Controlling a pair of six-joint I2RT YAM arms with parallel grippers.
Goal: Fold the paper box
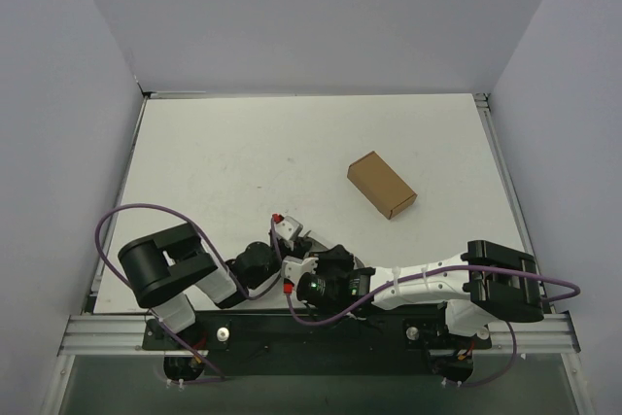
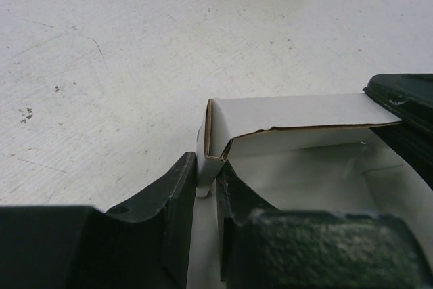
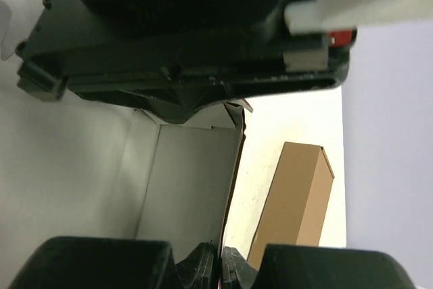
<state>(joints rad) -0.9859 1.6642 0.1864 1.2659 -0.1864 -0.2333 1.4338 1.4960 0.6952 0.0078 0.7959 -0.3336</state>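
Paper box [image 2: 291, 109] near scuffed white table's [image 2: 101, 52] front edge, pale walls [image 1: 321, 17] around.

Top view: high, behind near edge, looks down on whole tabletop [image 1: 243, 162]. Left wrist view: very close, low over left hand [image 2: 206, 184], faces about 1 o'clock. Right wrist view: equally close, rolled sideways, faces about 1 o'clock. All share brown box [image 1: 382, 185]; wrist views share paper box [image 2: 291, 109].

no text, label, brand, number or sign can be read in any view. the paper box [image 2: 291, 109] shows blank white faces; the brown box [image 1: 382, 185], toward 2 o'clock on the bench [image 1: 243, 162], is plain cardboard.
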